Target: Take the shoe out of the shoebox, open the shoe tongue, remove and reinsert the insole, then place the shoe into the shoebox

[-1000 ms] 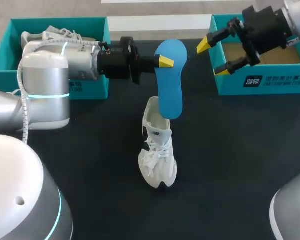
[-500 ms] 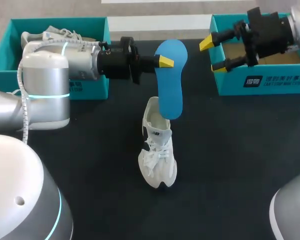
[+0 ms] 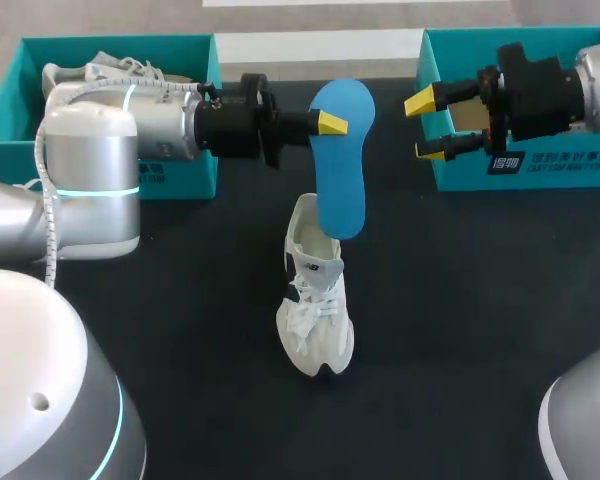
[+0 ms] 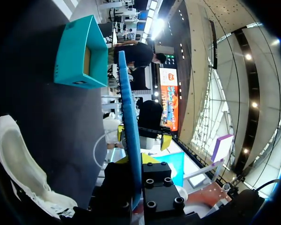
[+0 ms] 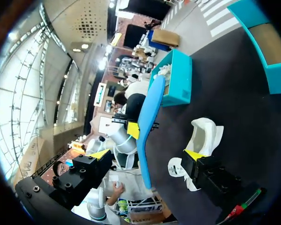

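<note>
A blue insole (image 3: 342,170) hangs upright over the table's middle, its lower end above the heel opening of a white shoe (image 3: 315,300). My left gripper (image 3: 325,122) is shut on the insole's upper part. In the left wrist view the insole (image 4: 130,131) stands edge-on between the fingers, with the shoe (image 4: 18,159) below it. My right gripper (image 3: 425,125) is open and holds nothing, just right of the insole and in front of the right shoebox (image 3: 520,165). From the right wrist, the insole (image 5: 147,117) is ahead of the open fingers and the shoe (image 5: 201,138) is to the right of it, down on the table.
A second teal shoebox (image 3: 100,50) at the back left holds another white shoe (image 3: 110,68); my left arm lies in front of it. The right shoebox shows a bare cardboard floor. Black tabletop (image 3: 460,330) spreads around the shoe.
My right gripper has turned. The left arm, insole and shoe have not moved.
</note>
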`<state>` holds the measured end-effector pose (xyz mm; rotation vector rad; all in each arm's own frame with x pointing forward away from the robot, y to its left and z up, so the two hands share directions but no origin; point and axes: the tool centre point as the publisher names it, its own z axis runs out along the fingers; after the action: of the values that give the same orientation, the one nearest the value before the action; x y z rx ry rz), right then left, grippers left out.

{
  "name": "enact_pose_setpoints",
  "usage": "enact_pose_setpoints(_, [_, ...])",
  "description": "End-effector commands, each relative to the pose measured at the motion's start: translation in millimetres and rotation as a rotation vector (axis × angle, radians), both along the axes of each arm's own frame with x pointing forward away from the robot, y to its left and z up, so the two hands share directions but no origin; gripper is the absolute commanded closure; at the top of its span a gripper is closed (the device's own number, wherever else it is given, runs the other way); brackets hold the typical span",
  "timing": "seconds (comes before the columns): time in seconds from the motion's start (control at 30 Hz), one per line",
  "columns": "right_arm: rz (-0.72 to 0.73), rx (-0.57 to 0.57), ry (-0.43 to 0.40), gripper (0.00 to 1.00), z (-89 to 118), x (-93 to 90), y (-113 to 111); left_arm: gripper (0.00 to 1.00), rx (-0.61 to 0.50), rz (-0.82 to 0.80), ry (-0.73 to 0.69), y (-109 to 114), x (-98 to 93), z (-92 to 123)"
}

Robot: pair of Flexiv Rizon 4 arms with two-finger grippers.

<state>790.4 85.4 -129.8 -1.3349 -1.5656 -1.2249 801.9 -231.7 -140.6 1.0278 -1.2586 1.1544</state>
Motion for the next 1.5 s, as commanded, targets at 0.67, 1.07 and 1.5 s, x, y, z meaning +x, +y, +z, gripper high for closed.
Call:
enact_pose_setpoints(0.67, [0.028, 0.057, 0.056, 0.00, -17.1, 13.9, -0.3, 1.00, 0.001, -0.001, 0.000, 0.3, -0.4, -0.4])
enact_pose_setpoints(1.07, [0.028, 0.057, 0.056, 0.00, -17.1, 13.9, -0.3, 1.00, -0.072, 0.110, -0.677, 4.6, 3.2, -5.8])
enact_pose_setpoints(1.5, [0.028, 0.057, 0.056, 0.00, -17.1, 13.9, -0.3, 1.00, -0.024, 0.077, -1.577, 22.3, 2.8, 10.4])
